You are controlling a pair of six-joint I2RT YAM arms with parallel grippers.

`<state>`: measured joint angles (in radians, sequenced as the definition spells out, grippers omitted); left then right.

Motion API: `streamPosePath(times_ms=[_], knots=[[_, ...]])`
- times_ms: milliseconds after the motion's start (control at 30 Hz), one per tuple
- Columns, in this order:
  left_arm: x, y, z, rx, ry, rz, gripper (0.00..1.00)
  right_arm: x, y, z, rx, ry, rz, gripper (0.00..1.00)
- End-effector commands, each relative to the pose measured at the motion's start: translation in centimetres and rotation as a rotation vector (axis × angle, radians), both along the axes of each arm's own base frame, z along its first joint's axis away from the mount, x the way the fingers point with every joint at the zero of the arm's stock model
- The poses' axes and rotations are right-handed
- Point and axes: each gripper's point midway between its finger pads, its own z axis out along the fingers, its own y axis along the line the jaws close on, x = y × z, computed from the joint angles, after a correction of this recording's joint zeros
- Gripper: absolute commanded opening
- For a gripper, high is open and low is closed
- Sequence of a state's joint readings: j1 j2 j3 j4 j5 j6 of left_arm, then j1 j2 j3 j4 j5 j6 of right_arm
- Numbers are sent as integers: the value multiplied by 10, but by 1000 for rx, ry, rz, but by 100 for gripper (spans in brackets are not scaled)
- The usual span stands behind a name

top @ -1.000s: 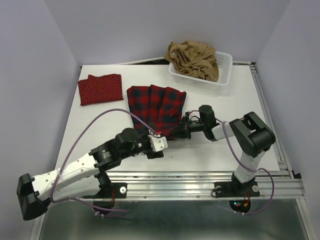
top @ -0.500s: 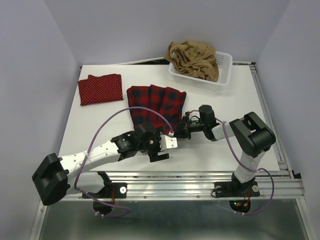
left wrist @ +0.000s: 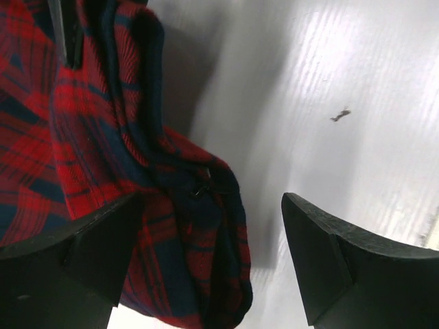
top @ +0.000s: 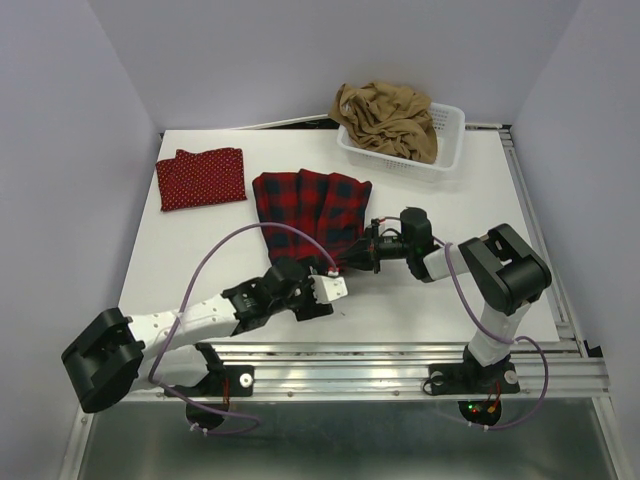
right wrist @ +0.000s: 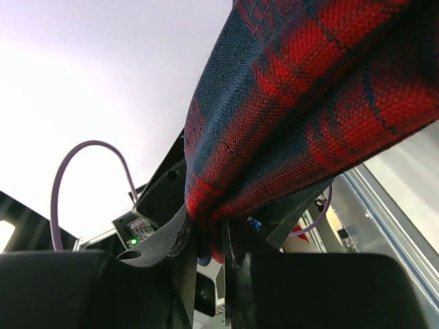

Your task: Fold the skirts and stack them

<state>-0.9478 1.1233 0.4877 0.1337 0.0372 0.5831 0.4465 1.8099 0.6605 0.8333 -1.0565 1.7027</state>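
Your right fingers [right wrist: 206,241] pinched the red-and-black plaid cloth skirt [top: 312,205] at its hem. Your left fingers [left wrist: 103,247] gaped wide, its corner between them, apparently untouched. Closing there could have grabbed both bunched layers.

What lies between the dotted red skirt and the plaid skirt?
Only a narrow strip of bare table, seen in the top view; the dotted red skirt and plaid skirt lie apart.
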Motion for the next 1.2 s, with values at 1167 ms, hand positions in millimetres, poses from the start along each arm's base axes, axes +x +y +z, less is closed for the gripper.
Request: streamPosePath(times_ms=[1167], knots=[[38, 24, 61, -75, -449, 207, 99, -12, -1, 25, 82, -87, 50, 1]])
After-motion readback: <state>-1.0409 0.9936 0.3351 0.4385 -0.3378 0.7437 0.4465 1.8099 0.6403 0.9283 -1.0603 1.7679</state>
